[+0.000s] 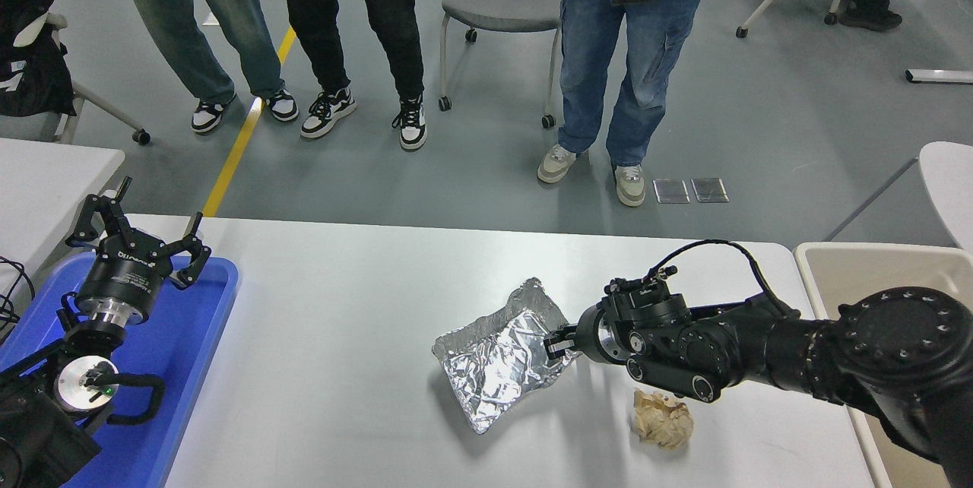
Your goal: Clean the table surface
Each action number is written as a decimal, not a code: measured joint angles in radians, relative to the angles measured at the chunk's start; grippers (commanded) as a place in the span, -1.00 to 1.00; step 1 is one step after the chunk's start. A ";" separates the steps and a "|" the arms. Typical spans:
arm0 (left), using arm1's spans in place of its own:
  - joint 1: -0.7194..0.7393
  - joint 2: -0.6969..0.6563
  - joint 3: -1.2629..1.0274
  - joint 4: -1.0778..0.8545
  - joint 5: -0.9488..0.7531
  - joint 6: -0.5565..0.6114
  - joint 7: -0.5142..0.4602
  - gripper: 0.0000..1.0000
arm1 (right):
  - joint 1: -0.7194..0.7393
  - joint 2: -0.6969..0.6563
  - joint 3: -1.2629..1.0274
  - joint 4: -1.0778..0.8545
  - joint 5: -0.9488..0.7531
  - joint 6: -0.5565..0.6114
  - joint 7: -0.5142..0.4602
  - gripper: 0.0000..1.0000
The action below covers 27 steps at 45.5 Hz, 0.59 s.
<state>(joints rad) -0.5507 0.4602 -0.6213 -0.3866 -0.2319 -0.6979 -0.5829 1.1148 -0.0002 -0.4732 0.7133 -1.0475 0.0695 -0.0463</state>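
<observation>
The right claw [560, 341] sits at the near right edge of the foil bag [498, 360] on the white tabletop [342, 366]; whether it grips, I cannot tell. Better to pinch the crinkled edge firmly before lifting; the paper wad [663, 418] waits nearby. The left claw [137, 243] rests spread wide over the blue tray [182, 351].

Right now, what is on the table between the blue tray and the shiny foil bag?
Nothing. In the head view, the table surface is bare between the blue tray and the foil bag. The crumpled paper ball lies nearer than the bag, on its right.
</observation>
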 measured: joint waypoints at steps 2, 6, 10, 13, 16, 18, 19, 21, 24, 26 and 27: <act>0.000 0.000 0.000 0.000 0.000 0.000 0.000 1.00 | 0.006 -0.002 0.000 0.002 0.002 0.000 0.008 -1.00; 0.000 0.000 0.000 0.000 0.000 0.000 0.000 1.00 | 0.020 -0.012 0.001 0.011 0.004 0.001 0.028 -1.00; 0.000 0.000 0.000 0.000 0.000 0.000 0.000 1.00 | 0.038 -0.027 0.002 0.031 0.010 0.005 0.047 -1.00; 0.000 0.000 0.000 0.000 0.000 0.000 0.000 1.00 | 0.055 -0.043 0.003 0.056 0.018 0.007 0.057 -1.00; 0.000 0.000 0.000 0.000 0.000 0.000 0.000 1.00 | 0.073 -0.062 0.003 0.084 0.027 0.009 0.065 -1.00; 0.000 0.000 0.000 0.000 0.000 0.000 0.000 1.00 | 0.084 -0.075 0.003 0.103 0.033 0.010 0.068 -1.00; 0.000 0.000 0.000 0.000 0.000 0.000 0.000 1.00 | 0.090 -0.083 0.004 0.115 0.037 0.012 0.070 -1.00; 0.000 0.000 0.000 0.000 0.000 0.000 0.000 1.00 | 0.104 -0.102 0.004 0.142 0.046 0.018 0.073 -1.00; 0.000 0.000 0.000 0.000 0.000 0.000 0.000 1.00 | 0.130 -0.138 0.010 0.195 0.062 0.029 0.076 -1.00; 0.000 0.000 0.000 0.000 0.000 0.000 0.000 1.00 | 0.144 -0.164 0.019 0.229 0.071 0.035 0.077 -1.00; 0.000 0.000 0.000 0.000 0.000 0.000 0.000 1.00 | 0.149 -0.177 0.024 0.246 0.075 0.037 0.079 -1.00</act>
<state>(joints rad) -0.5508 0.4602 -0.6213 -0.3865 -0.2319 -0.6980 -0.5829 1.2641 -0.1769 -0.4489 0.9595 -0.9723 0.1062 0.0324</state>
